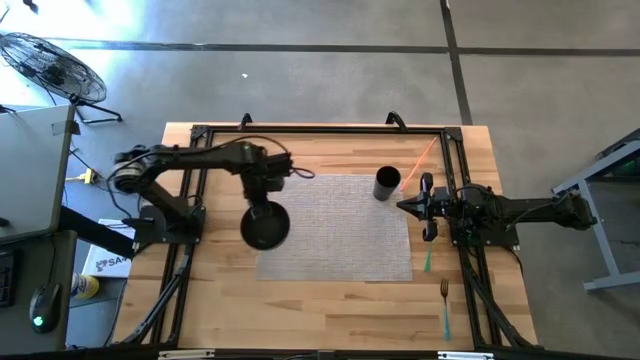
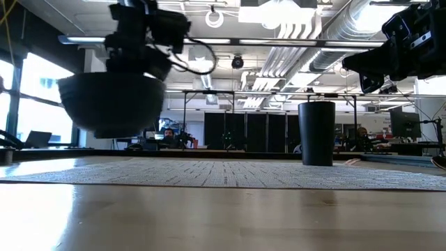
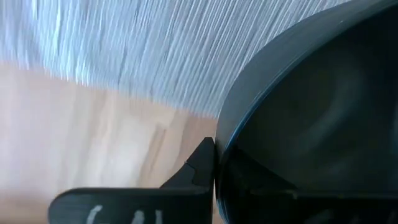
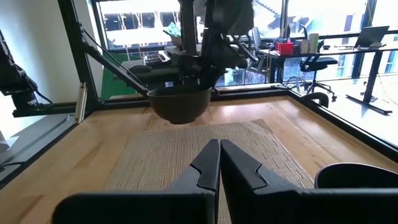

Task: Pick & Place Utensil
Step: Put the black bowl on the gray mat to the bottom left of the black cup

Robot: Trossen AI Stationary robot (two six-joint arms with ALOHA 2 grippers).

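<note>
Left arm: reaches in over the woven placemat (image 1: 335, 228)'s left edge, left gripper (image 1: 266, 196) pinching the rim of a dark bowl (image 1: 265, 226), one finger inside the rim and one outside per the left wrist view.
Bowl height: hanging clear above the placemat, easy to see in the low view (image 2: 111, 103); what's inside it, can't tell.
Right arm: parked off the placemat's right edge, stretched out flat and pointing toward the mat.
Right gripper (image 1: 424, 207): fingers pressed together, nothing between them, pretty obvious in its own wrist view (image 4: 219, 163).
Cup: dark cup (image 1: 387, 184) standing upright on the placemat's back-right corner, just beside the right gripper; contents not visible.
Utensils: a fork (image 1: 444, 308) with a teal handle lying on the bare wood past the placemat's front-right corner, well apart from both grippers. An orange stick-like utensil (image 1: 424, 155) lies off the back-right corner, close to the cup.
Table (image 1: 220, 310): light wood, placemat sitting in the middle.
</note>
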